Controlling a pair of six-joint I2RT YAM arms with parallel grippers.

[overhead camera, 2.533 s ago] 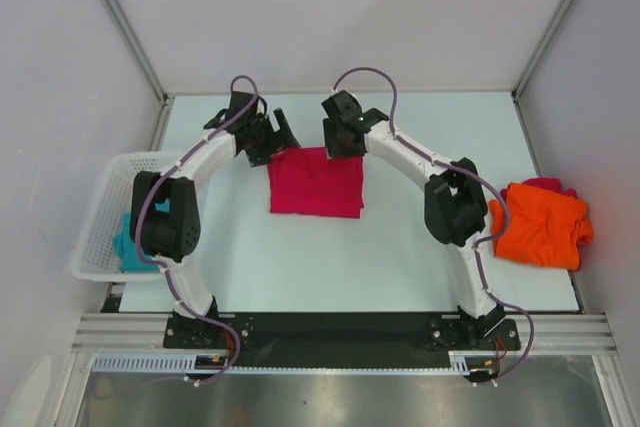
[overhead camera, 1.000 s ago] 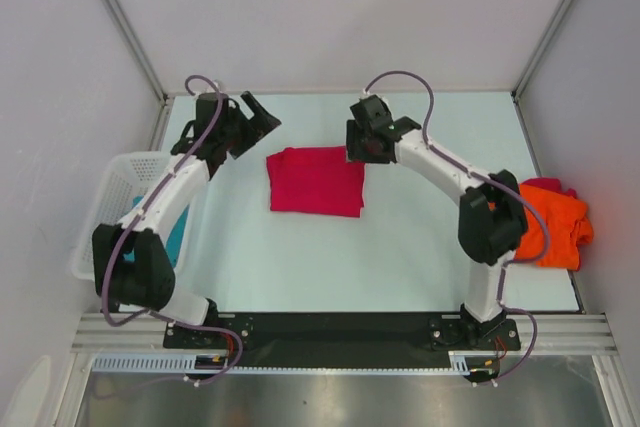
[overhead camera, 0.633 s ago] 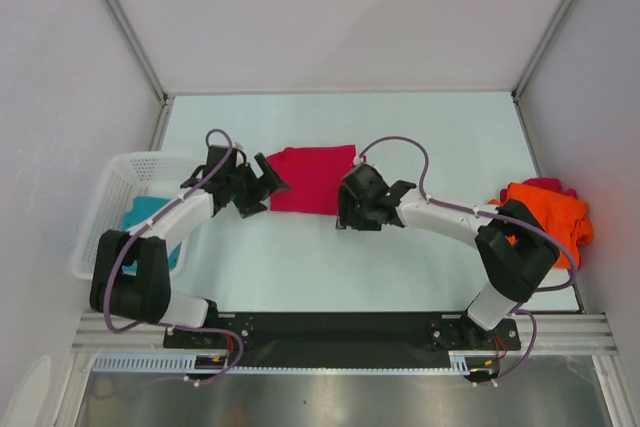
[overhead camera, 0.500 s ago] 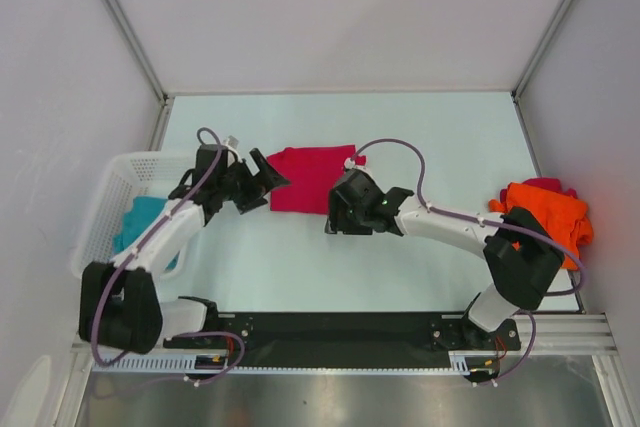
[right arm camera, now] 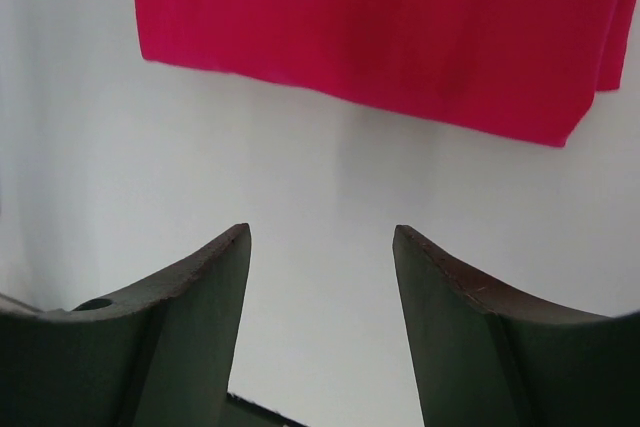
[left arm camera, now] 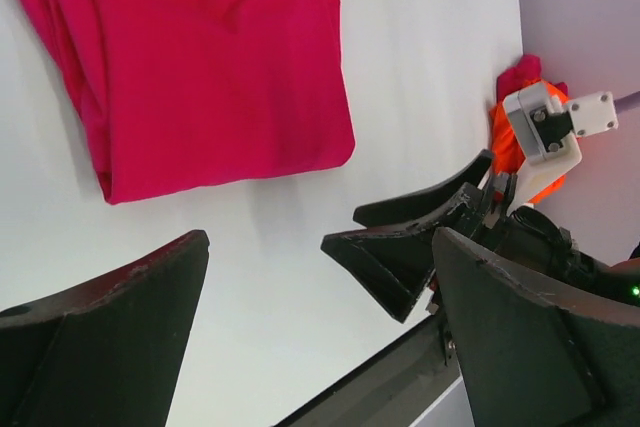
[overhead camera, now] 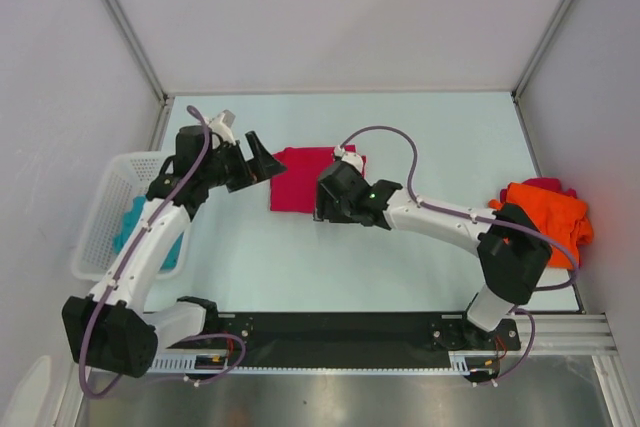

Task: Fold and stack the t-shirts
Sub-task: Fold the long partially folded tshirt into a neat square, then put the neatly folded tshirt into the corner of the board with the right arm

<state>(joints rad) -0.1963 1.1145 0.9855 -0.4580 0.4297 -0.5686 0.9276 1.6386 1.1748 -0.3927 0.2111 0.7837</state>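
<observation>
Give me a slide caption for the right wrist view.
Open right gripper poised over the table, just short of the folded crimson-pink t-shirt.

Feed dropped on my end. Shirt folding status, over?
Left gripper and right gripper open, empty, flanking pink shirt. Pink shirt folded flat mid-table; orange shirt heaped far right, teal shirt in basket. Nothing blocking.

**Layout: shirts, basket, grippers**

Crimson-pink folded cloth t-shirt (overhead camera: 298, 179) mid-table (overhead camera: 300, 267). L gripper (overhead camera: 268, 162) just left of it, R gripper (overhead camera: 323, 209) at its near-right side. Orange crumpled cloth t-shirt (overhead camera: 540, 222) at table's right edge. Teal cloth t-shirt (overhead camera: 130, 219) in white plastic mesh basket (overhead camera: 95, 237), left of table.
</observation>
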